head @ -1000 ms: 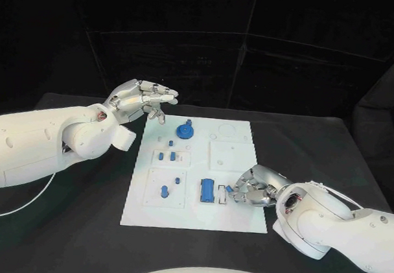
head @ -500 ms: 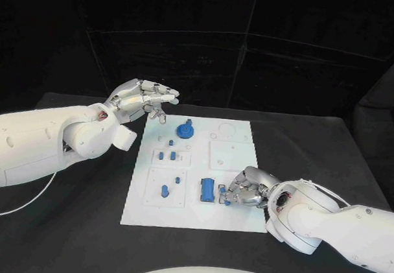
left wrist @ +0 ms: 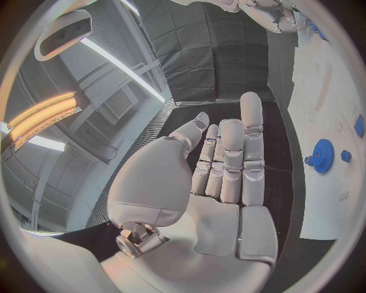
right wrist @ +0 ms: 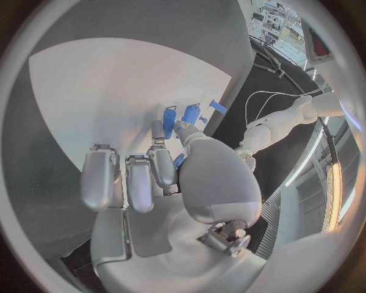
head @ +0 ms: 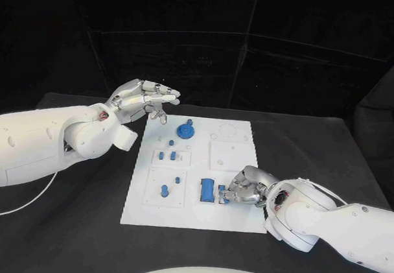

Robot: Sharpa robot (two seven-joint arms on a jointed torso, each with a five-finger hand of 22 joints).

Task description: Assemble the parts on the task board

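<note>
Blue oblong part (head: 208, 190), long axis toward board's far edge

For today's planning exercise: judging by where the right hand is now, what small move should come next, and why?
Probably a short press down and inward by the right hand. Its fingers sit at the small blue part beside the larger blue block on the task board, apparently not yet seated. The left hand hovers off the board's far corner.

No legible text, labels or numbers anywhere.
</note>
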